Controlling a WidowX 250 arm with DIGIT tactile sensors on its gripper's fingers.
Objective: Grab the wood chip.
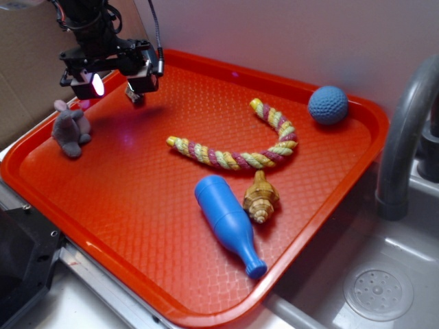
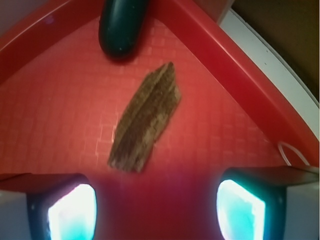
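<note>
Red tray (image 1: 137,226) fills the exterior view beside a sink; my pincer (image 1: 135,92) hangs over its far left corner, near a grey plush mouse (image 1: 70,130). Wrist view: the wood chip (image 2: 145,117) lies flat on the tray between my released fingers (image 2: 70,210), untouched.

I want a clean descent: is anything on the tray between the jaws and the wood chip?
No. The wrist view shows only bare red tray between the open gripper and the wood chip. A dark oval object lies beyond the chip.
</note>
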